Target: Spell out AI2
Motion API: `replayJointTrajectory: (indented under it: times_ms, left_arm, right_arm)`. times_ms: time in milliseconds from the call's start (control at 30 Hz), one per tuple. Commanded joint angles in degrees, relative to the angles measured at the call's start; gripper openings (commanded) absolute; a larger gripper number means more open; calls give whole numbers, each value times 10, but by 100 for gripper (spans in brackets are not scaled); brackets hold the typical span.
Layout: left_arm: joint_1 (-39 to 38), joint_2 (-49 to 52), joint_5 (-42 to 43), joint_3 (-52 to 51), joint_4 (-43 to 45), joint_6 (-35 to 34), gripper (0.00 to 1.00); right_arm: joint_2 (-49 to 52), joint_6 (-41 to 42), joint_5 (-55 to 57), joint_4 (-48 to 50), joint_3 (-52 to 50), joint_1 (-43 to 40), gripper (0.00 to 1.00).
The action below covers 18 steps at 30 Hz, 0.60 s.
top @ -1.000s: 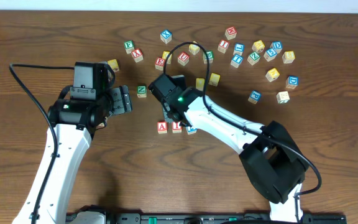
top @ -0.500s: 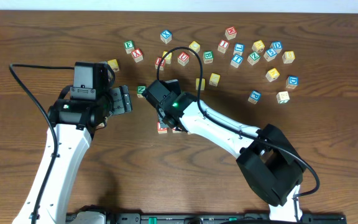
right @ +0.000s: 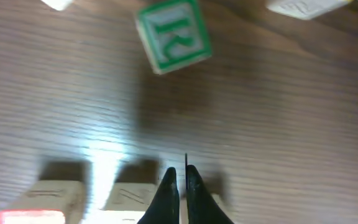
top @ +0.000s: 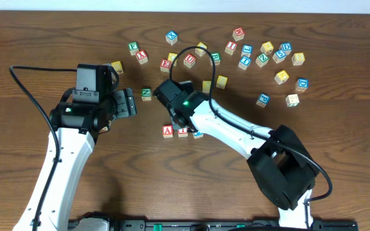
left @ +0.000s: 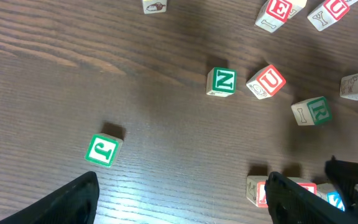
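Aligning the row seems the step now: the clenched right hand (right: 179, 177) hovers over I (top: 182, 131) and 2 (top: 198, 134), beside A (top: 167, 130), on the bench (top: 352, 147). Next, it should push 2 straight. The left hand (top: 128, 102) is released.

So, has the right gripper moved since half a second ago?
Yes. The right gripper swung back to the right, away from the green N block, leaving the A block in clear view.
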Motion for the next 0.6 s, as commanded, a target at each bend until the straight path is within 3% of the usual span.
replayJointTrajectory:
  times_ms: [0,567]
  left_arm:
    - [3,2,-7,9,-2,8,84]
    - [3,2,-7,9,-2,8,84]
  right_arm:
    - [-22,3,16,-21,-4,-4,1]
    - [-67,9,24,-79,-4,-3,1]
